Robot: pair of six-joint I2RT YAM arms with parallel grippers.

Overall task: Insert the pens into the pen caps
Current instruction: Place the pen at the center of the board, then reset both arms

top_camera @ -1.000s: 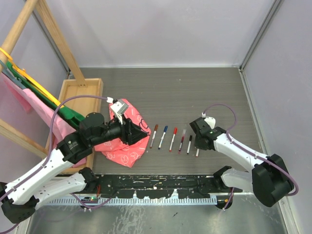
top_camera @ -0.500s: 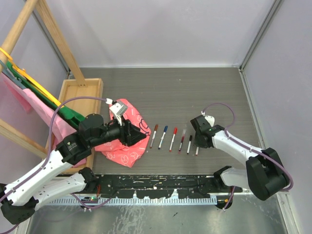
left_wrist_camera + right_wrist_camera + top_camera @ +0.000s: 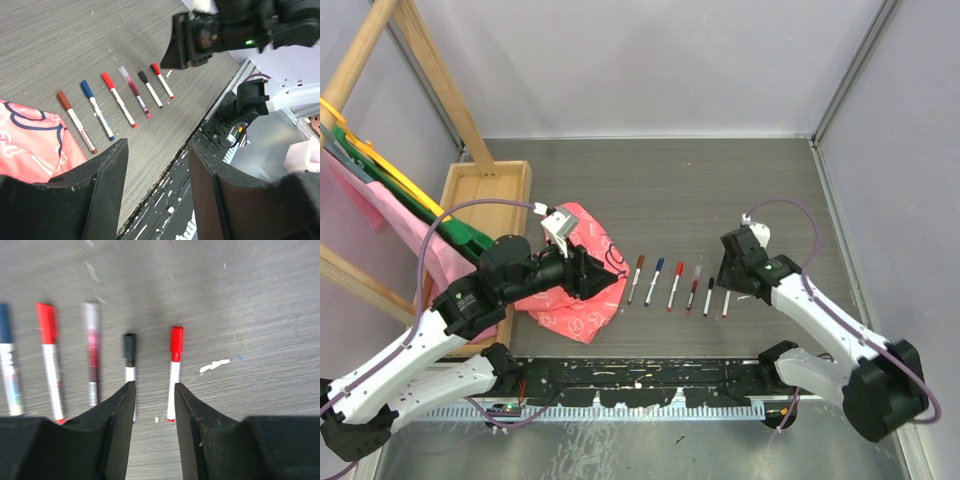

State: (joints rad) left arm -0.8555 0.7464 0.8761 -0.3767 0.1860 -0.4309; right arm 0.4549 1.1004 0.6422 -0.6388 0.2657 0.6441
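Observation:
Several white-barrelled pens [image 3: 675, 285] lie side by side in a row on the grey table, each with a cap on its far end: brown [image 3: 63, 100], blue [image 3: 87, 89], red [image 3: 106, 80], clear, black [image 3: 143, 76] and red [image 3: 155, 68]. No loose cap shows. My right gripper [image 3: 728, 284] is open and empty just above the row's right end. In the right wrist view [image 3: 154, 400] its jaws frame the bare end of the rightmost red-capped pen [image 3: 174, 375], beside the black-capped pen [image 3: 129, 352]. My left gripper [image 3: 610, 275] is open and empty, raised over the cloth left of the row [image 3: 157, 145].
A pink patterned cloth [image 3: 575, 285] lies left of the pens under my left arm. A wooden tray [image 3: 490, 185] and a wooden frame with coloured cloths [image 3: 380, 170] stand at the far left. A black rail [image 3: 640, 385] runs along the near edge.
My right gripper has risen slightly over the row's right end. My left arm has hardly moved. The pens have not moved.

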